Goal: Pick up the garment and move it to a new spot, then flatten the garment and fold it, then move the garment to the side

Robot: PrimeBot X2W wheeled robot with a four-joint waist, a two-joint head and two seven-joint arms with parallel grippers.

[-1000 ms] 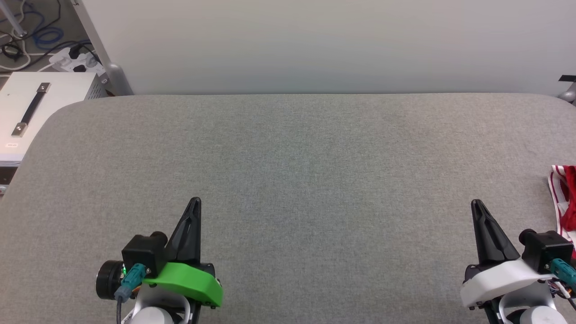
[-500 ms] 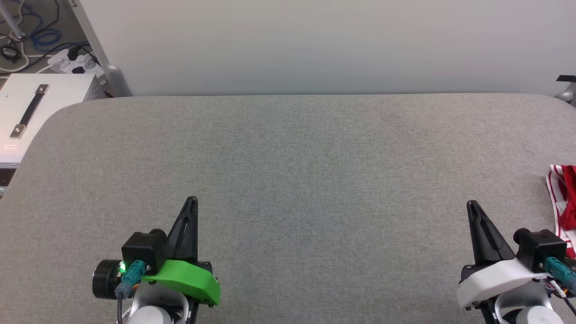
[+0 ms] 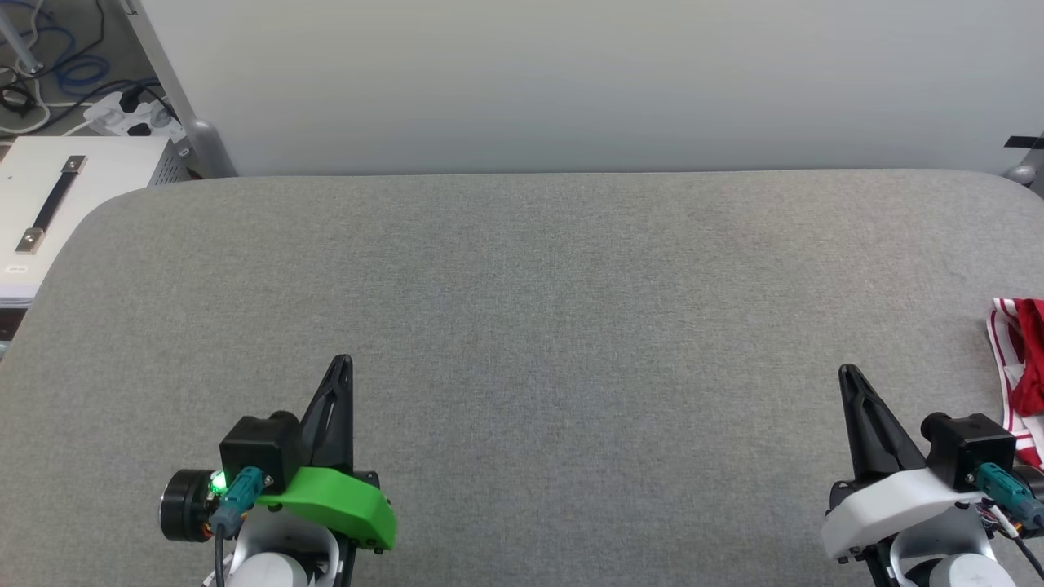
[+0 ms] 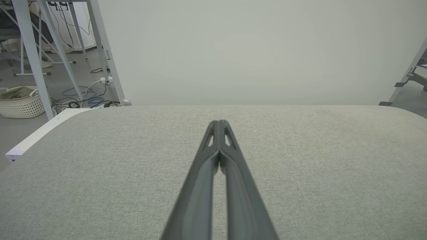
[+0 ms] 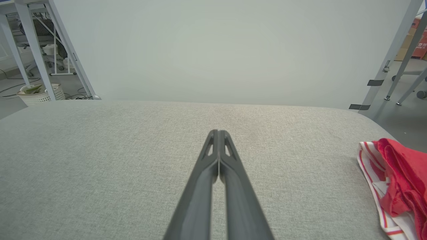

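Observation:
The red garment [image 3: 1025, 359] with red-white striped trim lies bunched at the table's far right edge, partly cut off by the head view. The right wrist view shows the garment [image 5: 398, 180] at the lower right, to the right of my fingers and apart from them. My right gripper [image 3: 844, 375] [image 5: 218, 132] is shut and holds nothing, hovering near the front right of the grey table [image 3: 522, 310]. At the front left, my left gripper [image 3: 342, 363] [image 4: 218, 122] is likewise shut and holds nothing.
A pale wall panel [image 3: 571, 81] rises behind the table. A white box with a handle [image 3: 57, 196] stands off the left corner, with cables and a power strip [image 3: 122, 110] on the floor. A white basket [image 4: 20, 101] and metal frame legs [image 4: 36, 56] stand beyond.
The head camera has shifted slightly, so the whole scene slides a little left. Both grippers sit slightly further left in the picture; the garment lies as before.

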